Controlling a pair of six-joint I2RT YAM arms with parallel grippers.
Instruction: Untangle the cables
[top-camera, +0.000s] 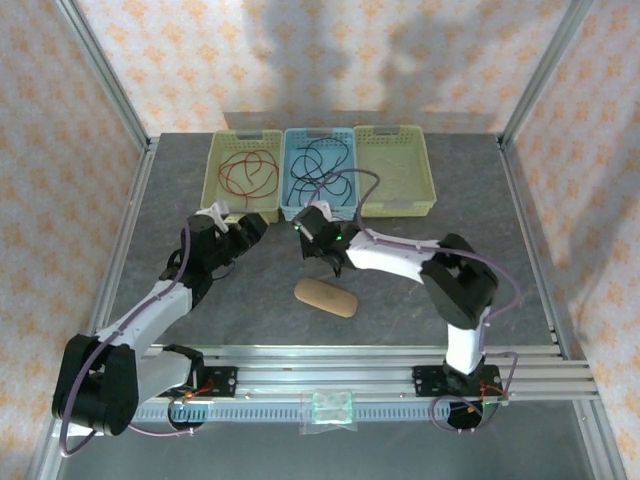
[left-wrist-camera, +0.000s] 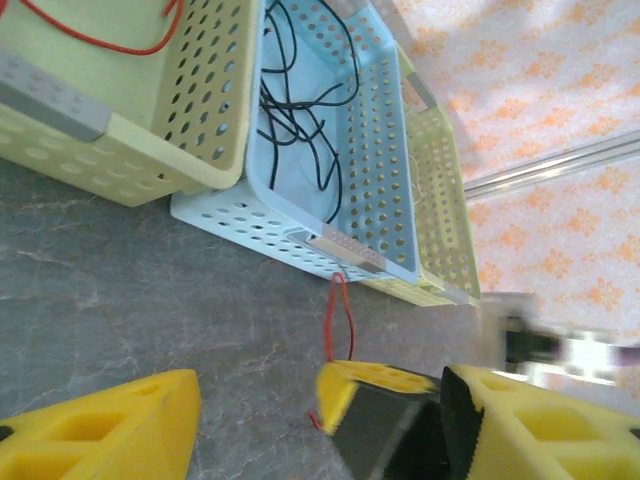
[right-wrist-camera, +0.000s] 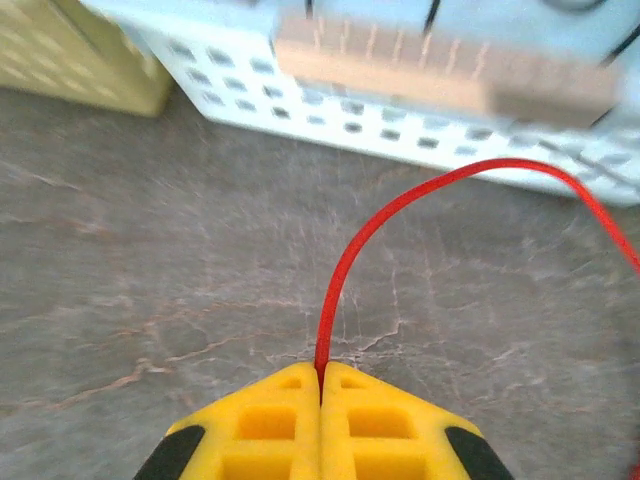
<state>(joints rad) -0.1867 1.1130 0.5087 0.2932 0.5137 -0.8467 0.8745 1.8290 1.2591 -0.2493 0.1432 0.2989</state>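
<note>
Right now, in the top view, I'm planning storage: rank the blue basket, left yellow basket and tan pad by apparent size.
1. The left yellow basket and the blue basket look alike; I won't rank them.
2. The tan pad, clearly smallest.

We see a worktop (top-camera: 250, 320) patterned like grey stone, veined with paler lines. The walls (top-camera: 330, 60) wear cream paper dotted with orange flower motifs. Of the perforated baskets, the left basket (top-camera: 214, 175) and the right basket (top-camera: 428, 175) are pale yellow and the middle basket (top-camera: 290, 175) is light blue. We find red loops (top-camera: 250, 172) against the left yellow and black cables (top-camera: 320, 165) against the blue. A red cable (right-wrist-camera: 345, 270) meets the right gripper (right-wrist-camera: 320, 385), which is yellow with black corners. The oval pad (top-camera: 326, 297) is tan. The left arm (top-camera: 150, 310) and the right arm (top-camera: 390, 260) are white and black, and purple arm cables (top-camera: 515, 283) trail along them.
</note>
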